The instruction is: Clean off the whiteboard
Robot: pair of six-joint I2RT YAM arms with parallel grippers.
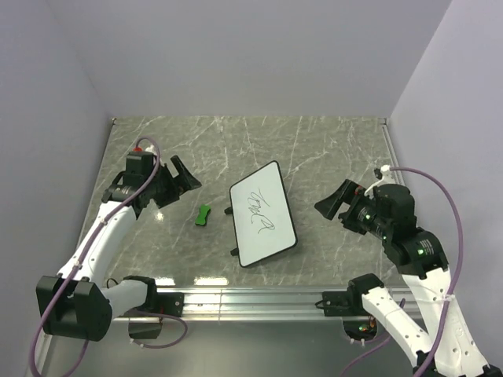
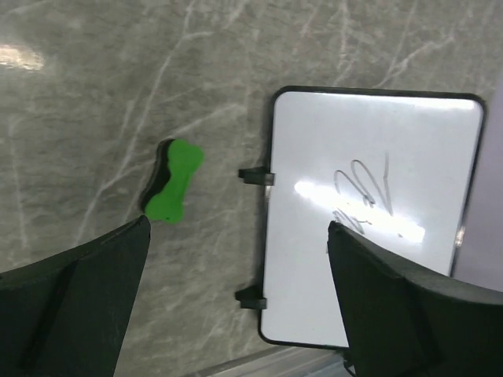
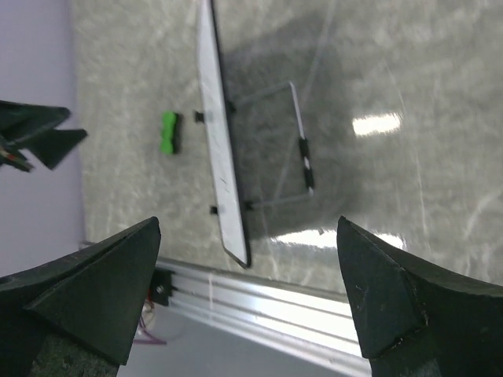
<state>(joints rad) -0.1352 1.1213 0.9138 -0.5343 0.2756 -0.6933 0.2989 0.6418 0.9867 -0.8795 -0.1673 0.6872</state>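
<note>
Nearest, along the table's front edge: one metal rail (image 1: 259,300), with both arm bases bolted to it.

Further in, two grippers. Left gripper (image 1: 182,185): spread wide, holding nothing, touching nothing, hanging above the stone to the left of centre. Right gripper (image 1: 328,210): likewise spread wide, empty, clear of everything, on the right and pointing toward the middle.

Between them, one whiteboard (image 1: 263,214) near the table's centre, long edges angled slightly off the table's sides. One black scribble (image 1: 257,208) across its middle. Two small black feet (image 1: 232,232) poking out from its left edge. From the right wrist, seen almost edge-on, with one thin wire frame (image 3: 302,149) just beside it on that gripper's side.

One green eraser (image 1: 203,214) flat on the stone, between left gripper and board, near the board's left edge but apart from it.

Beyond, bare marbled table (image 1: 330,149) back to the far edge; open stone also on either side of the board. Plain walls on three sides.
</note>
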